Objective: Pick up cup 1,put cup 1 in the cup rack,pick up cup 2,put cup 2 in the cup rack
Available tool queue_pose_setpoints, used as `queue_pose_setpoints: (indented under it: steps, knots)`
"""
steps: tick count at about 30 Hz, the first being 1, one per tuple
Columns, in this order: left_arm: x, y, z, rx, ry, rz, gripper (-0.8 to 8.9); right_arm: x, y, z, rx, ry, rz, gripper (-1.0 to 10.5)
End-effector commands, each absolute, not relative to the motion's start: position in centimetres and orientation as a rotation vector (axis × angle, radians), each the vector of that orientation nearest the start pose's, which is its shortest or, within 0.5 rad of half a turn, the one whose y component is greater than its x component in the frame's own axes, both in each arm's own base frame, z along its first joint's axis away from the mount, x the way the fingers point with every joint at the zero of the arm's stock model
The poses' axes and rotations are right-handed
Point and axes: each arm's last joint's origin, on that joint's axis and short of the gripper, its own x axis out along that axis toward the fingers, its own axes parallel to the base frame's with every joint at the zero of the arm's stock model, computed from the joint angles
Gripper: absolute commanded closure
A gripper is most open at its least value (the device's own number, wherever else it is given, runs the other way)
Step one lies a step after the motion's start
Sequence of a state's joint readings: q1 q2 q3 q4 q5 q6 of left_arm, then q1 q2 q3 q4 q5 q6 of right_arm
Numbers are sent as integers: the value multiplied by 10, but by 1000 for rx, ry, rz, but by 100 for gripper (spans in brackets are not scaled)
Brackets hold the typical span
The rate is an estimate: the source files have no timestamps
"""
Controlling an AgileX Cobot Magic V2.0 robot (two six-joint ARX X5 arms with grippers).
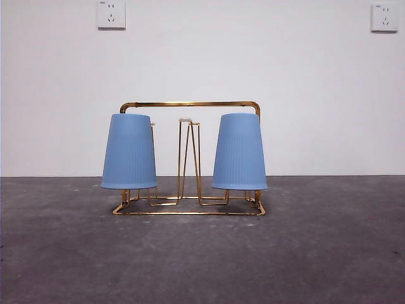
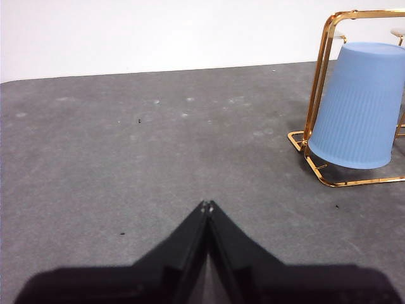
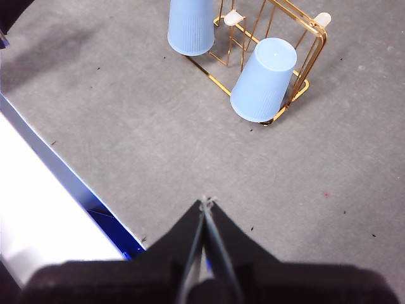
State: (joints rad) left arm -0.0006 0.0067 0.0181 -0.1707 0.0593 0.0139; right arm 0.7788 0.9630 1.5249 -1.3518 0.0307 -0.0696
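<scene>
Two ribbed blue plastic cups, one (image 1: 129,152) on the left and one (image 1: 239,152) on the right, hung upside down on the shiny gold wire cup rack (image 1: 190,104) on the grey table (image 1: 202,259). The left gripper (image 2: 207,206) and right gripper (image 3: 205,202) hovered well apart from it, jaws pressed together, holding nothing.

Lighting's even and soft, all three views pretty sharp. Only faint shadows on the grey table (image 1: 202,253), plus small glints on the cup rack (image 1: 190,104).
</scene>
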Motion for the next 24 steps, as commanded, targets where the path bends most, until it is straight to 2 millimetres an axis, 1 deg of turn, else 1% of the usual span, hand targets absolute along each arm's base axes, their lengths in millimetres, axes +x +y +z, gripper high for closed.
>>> queue_pose_setpoints:
  steps: [1, 12, 13, 16, 17, 20, 22, 24]
  knots:
    - [96, -1, 150, -1, 163, -55, 817, 81, 79, 431, -380, 735, 726, 946]
    - [96, -1, 150, -2, 166, -55, 817, 81, 78, 432, -375, 728, 724, 946]
    - [96, -1, 150, -2, 166, -55, 817, 82, 77, 432, -378, 726, 698, 946]
    - [96, -1, 150, -1, 166, -56, 817, 78, 64, 436, -367, 684, 616, 946]
    - [96, -1, 150, -2, 166, -55, 817, 77, 59, 438, -372, 645, 598, 946]
    - [96, -1, 150, -1, 166, -56, 817, 70, 43, 450, -249, 510, 550, 946]
    - [97, -1, 149, -1, 168, -56, 817, 61, 32, 459, -146, 384, 526, 946]
    - [97, -1, 149, -2, 171, -56, 817, 50, 22, 466, -81, 255, 477, 946]
